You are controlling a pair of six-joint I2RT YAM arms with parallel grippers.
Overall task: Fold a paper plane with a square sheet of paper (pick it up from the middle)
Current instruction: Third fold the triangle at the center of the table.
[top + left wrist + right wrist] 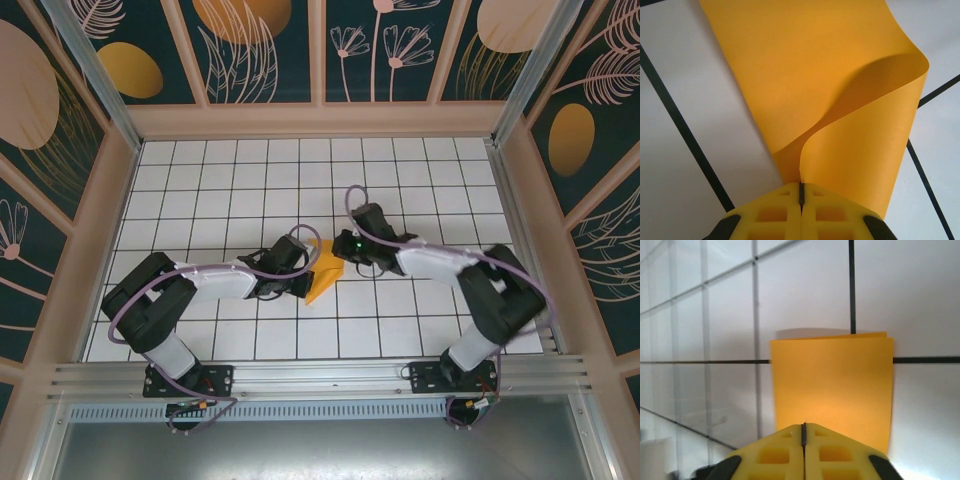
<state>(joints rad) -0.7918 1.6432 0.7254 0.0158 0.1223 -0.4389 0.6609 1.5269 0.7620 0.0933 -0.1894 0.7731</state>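
Our left pincer (801, 191) is clamped tight on the square sheet of paper (840, 100), which curls up just ahead of it, one edge rolled over. Our right pincer (803, 430) is closing near the opposite side; ahead of it two layered edges nearly meet. Bare gridded table (250, 170) lies open beyond both.

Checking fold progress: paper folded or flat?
Folded over: the sheet curls onto itself in the left wrist view; right wrist view shows two stacked edges.
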